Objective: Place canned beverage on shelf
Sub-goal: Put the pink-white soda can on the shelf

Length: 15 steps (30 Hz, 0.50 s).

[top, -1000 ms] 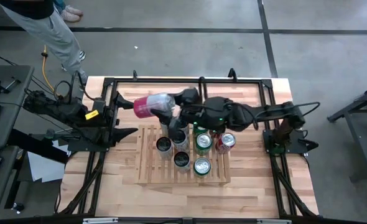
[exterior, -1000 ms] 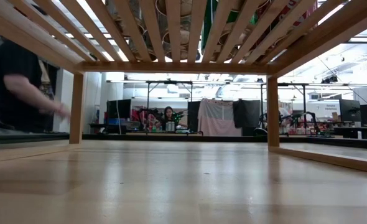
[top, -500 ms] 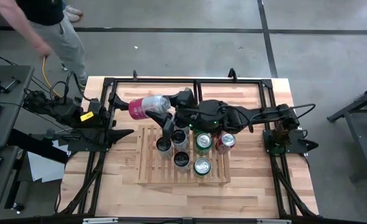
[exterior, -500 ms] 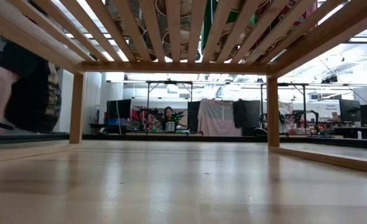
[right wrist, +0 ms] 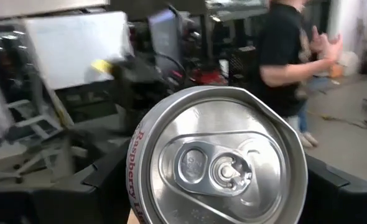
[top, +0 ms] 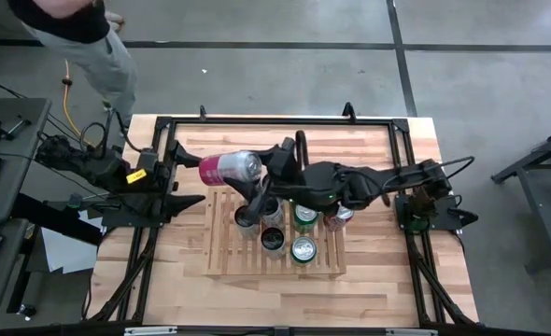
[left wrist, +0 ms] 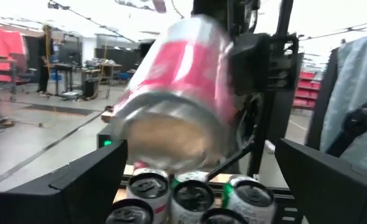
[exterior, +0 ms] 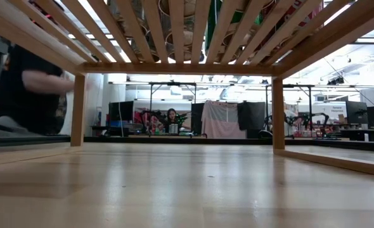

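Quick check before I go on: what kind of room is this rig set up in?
Most likely a robotics lab or workshop. The table stands on bare concrete floor, other arm rigs on frames fill the room behind, and a person stands among equipment.

A: What carries everything?
B: A butcher-block table [top: 378,280], with a black frame [top: 257,121] along its edges and both arm bases on it.
A: And on the table?
B: A slatted wooden shelf [top: 224,257] at the middle. Six or so upright cans [top: 303,249] stand on its middle and right part.
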Available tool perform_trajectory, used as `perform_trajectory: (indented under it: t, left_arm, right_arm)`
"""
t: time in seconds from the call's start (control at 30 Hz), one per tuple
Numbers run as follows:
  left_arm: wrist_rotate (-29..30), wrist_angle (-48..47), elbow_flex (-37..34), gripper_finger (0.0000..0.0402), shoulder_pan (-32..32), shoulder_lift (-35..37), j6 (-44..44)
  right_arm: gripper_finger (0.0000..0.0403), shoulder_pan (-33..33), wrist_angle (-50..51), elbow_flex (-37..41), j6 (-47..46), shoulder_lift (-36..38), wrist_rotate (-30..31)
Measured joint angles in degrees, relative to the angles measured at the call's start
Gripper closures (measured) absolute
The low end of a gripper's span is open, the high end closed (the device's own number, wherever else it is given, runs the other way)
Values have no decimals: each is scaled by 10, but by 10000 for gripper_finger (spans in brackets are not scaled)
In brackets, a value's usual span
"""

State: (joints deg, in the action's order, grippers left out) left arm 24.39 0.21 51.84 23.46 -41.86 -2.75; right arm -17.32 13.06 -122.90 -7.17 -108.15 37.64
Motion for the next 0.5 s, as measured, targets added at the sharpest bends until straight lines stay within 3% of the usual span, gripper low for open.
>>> perform_trajectory:
  t: [0.3, 0.5]
  left_arm:
    - [42, -16, 0, 2, 2, 1, 15]
    - [46, -5, 0, 2, 3, 1, 16]
  right_arm:
    - [112, -1, 97, -71, 29, 6, 2]
    - [112, -1, 151, -63, -20, 5, -14]
